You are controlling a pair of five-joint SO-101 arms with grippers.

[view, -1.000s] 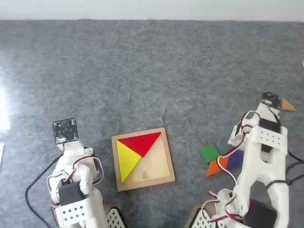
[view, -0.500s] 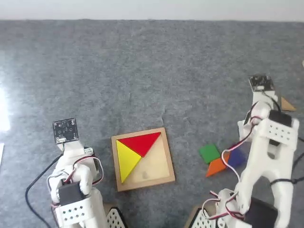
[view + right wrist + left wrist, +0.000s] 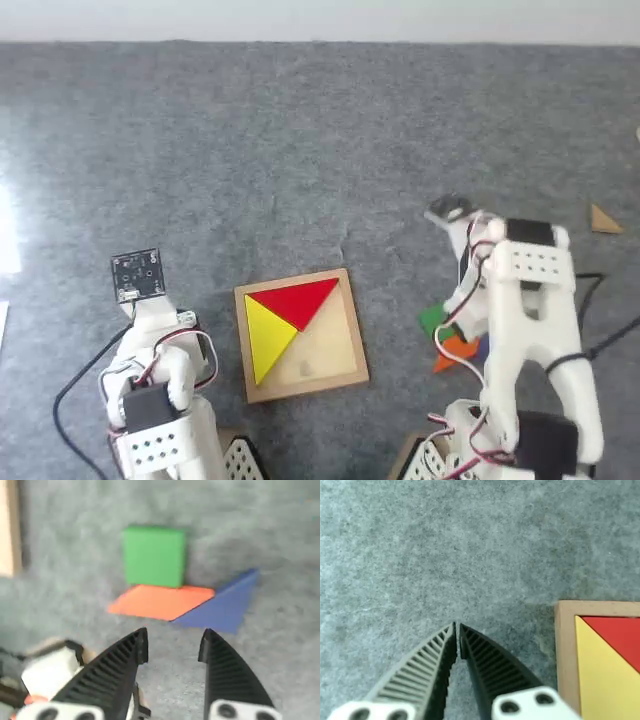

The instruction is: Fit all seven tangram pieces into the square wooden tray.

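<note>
We look down on a grey mat (image 3: 250, 150) with two white arms at its near edge.

At far left the left arm (image 3: 155, 390) sits folded low, just left of the tray (image 3: 325, 352). Its wrist view shows the left gripper (image 3: 457, 628) with both ribbed fingers pressed tip to tip. It holds nothing and is over bare mat. The tray's corner lies near the fingers but apart from them.

The square wooden tray lies flat in the middle, slightly turned. Inside it are a red triangle (image 3: 298, 298) along the far edge and a yellow triangle (image 3: 264, 335) along the left edge. The two touch, and the remaining floor is bare wood.

To the right of the tray, well apart from it, lie three loose pieces in a cluster: a green square (image 3: 154, 556), an orange piece (image 3: 161, 601) touching its edge, and a blue triangle (image 3: 225, 605) meeting the orange one. From above, the right arm (image 3: 525, 330) covers part of this cluster.

The right gripper (image 3: 174, 637) has its fingers spread with a clear gap and nothing between them. It hangs over the mat near the orange and blue pieces, with the green square beyond them.

At far right a small tan triangle (image 3: 603, 219) lies alone, well apart from the rest.
</note>
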